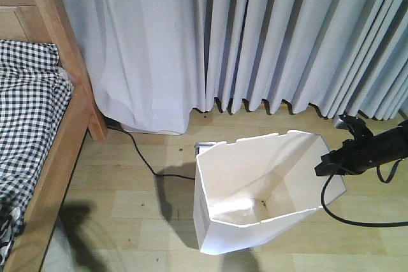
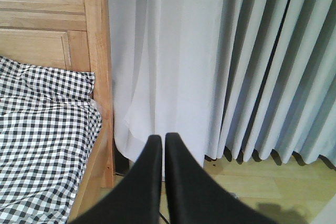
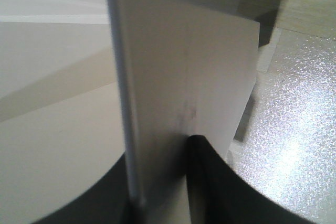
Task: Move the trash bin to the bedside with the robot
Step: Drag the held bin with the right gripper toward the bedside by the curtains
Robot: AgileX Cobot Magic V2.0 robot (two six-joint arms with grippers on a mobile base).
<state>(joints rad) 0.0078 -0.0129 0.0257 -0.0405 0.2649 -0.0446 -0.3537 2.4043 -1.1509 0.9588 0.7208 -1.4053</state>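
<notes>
Your right gripper (image 1: 326, 166) is clamped on the right-hand wall of the trash bin (image 1: 229, 230), just under the rim. In the right wrist view the thin white wall (image 3: 178, 66) runs between the two black fingers (image 3: 207, 177), one inside the bin and one outside.

The bin stands on the pale wooden floor (image 1: 127, 214) in front of the grey curtain (image 1: 268, 30). It is to the right of the bed frame (image 1: 67, 138), with a strip of bare floor between them. Its open top shows a cream inside.

A black cable (image 1: 141, 157) lies on the floor from the foot of the bed post (image 1: 95, 125) toward the bin's left side. Another black cable (image 1: 331, 211) loops down from your right arm (image 1: 382, 144).

Your left gripper (image 2: 160, 139) has its fingers together with only a thin slit between them, holding nothing. It points at the curtain beside the bed post. The black-and-white checkered bedding (image 2: 42, 140) lies to its left.
</notes>
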